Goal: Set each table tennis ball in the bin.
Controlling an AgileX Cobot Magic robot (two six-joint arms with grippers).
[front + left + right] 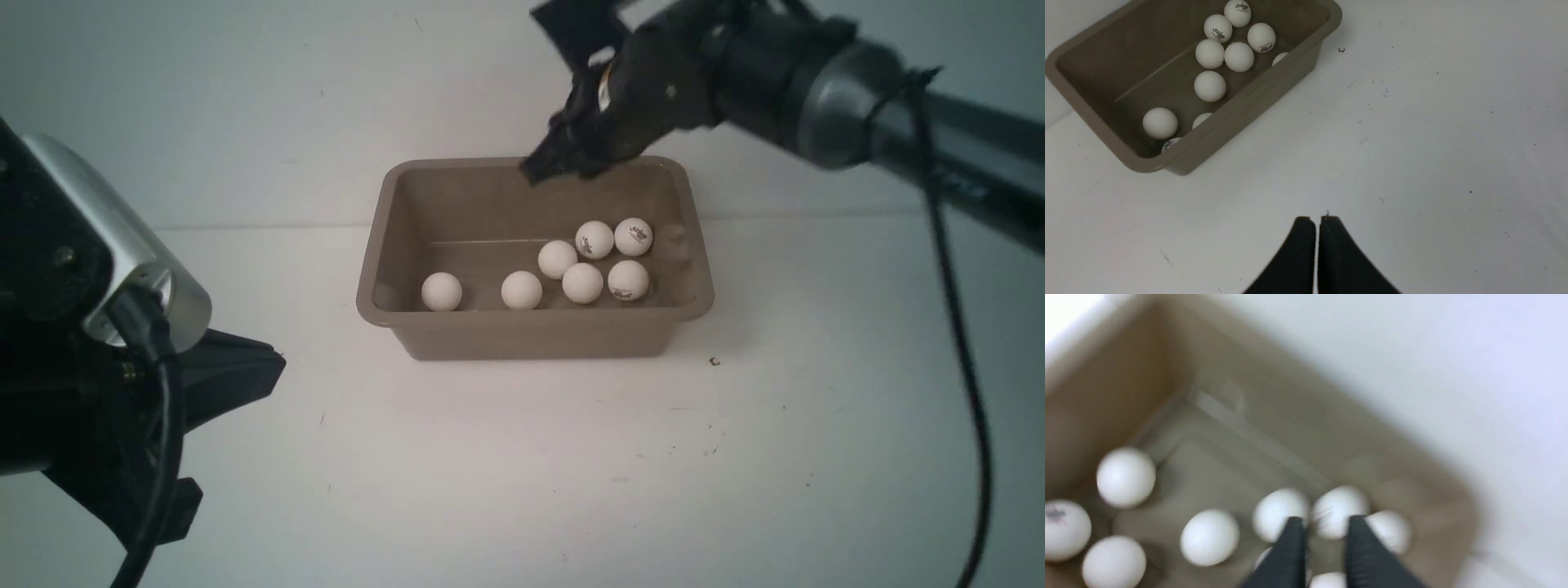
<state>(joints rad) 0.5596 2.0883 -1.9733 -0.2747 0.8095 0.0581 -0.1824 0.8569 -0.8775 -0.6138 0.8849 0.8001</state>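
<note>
The right end effector (1323, 524), its two dark fingers parted with nothing between them, hangs at the upper centre of the front view over the far rim of the tan bin (535, 331). White table tennis balls (582, 282) lie inside the bin, most clustered toward its right. At lower left, the left end effector (1317, 220) is clenched empty above the bare white tabletop (522, 474)
</note>
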